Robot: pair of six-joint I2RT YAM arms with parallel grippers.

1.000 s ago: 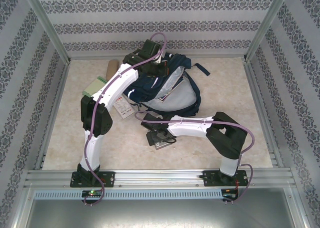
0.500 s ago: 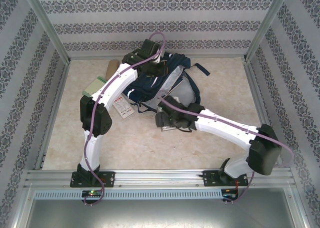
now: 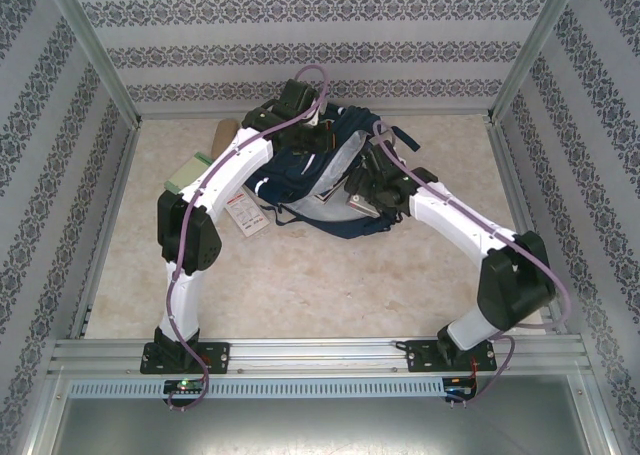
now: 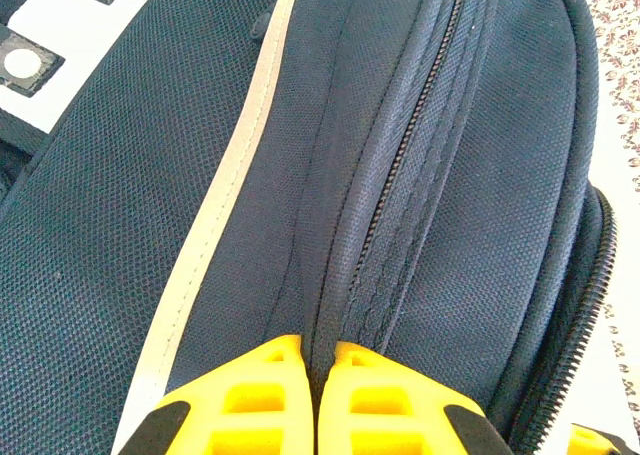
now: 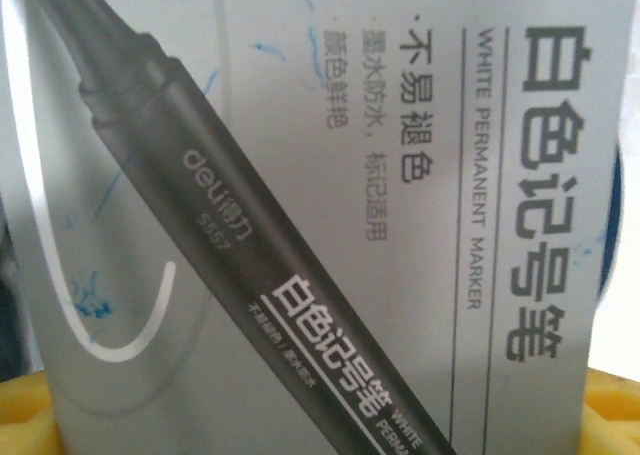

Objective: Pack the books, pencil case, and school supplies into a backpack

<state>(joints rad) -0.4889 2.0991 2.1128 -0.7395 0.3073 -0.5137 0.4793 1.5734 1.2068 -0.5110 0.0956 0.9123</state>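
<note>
The navy backpack (image 3: 290, 170) lies at the back middle of the table with its mouth held up, pale lining showing. My left gripper (image 3: 312, 125) is shut on a fold of its fabric beside the zipper (image 4: 400, 175); the yellow fingertips (image 4: 270, 375) pinch the seam. My right gripper (image 3: 365, 190) hovers over the open mouth, shut on a grey box of white permanent markers (image 5: 300, 175), with a yellow finger (image 5: 25, 415) at each side of it. Edges of books (image 3: 328, 187) show inside the opening. I cannot tell whether a tan oblong item (image 3: 223, 132) at the back left is the pencil case.
A pale green pad (image 3: 185, 173) and a white packet with red print (image 3: 245, 215) lie left of the backpack, under the left arm. Patterned walls and metal posts close in the table on three sides. Bare tabletop (image 3: 330, 275) stretches in front.
The right arm has swung from the near middle of the table up and back, carrying the marker box over the backpack's mouth. The left arm has held still.
</note>
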